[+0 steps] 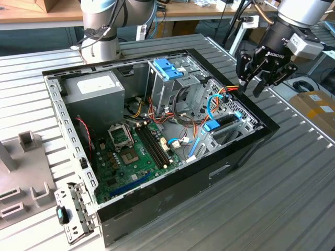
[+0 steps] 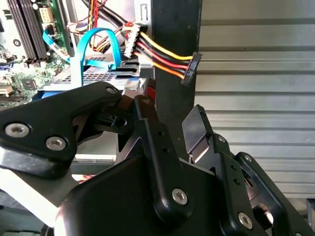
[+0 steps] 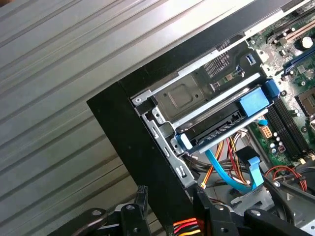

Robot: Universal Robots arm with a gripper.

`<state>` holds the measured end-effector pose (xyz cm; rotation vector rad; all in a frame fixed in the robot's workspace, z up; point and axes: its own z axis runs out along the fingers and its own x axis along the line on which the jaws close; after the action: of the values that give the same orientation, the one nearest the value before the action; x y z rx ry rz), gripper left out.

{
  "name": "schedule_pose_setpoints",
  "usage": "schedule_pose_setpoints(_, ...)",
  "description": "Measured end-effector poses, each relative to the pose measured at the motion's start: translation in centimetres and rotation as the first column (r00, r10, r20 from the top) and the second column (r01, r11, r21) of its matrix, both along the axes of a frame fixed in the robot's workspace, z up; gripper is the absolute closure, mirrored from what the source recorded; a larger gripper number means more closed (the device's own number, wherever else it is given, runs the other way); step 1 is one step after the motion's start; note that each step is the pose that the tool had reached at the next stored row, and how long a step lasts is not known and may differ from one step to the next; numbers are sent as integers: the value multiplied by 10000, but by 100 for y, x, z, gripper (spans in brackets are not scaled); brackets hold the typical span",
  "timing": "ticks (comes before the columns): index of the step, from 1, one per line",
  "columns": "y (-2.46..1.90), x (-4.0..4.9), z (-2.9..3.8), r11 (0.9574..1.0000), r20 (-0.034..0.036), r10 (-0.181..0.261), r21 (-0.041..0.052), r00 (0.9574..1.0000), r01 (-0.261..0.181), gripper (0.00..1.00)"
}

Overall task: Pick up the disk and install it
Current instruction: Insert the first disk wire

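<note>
Disk [image 3: 216,130] with blue rails sits in its bay inside the case [image 1: 230,157]. Gripper [image 1: 260,78] hangs above the case corner, fingers spread and empty.

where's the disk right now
The disk sits inside the open computer case, in the bay near the corner on the exterior view's right, beside the blue cable. The end effector hangs just above that corner's rim.
</note>
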<state>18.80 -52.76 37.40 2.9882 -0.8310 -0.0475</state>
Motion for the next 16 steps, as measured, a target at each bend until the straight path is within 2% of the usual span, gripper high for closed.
schedule_pose_setpoints(16, 93, 177, -23, 9974, 0, 722, -2, 9974, -722, 50)
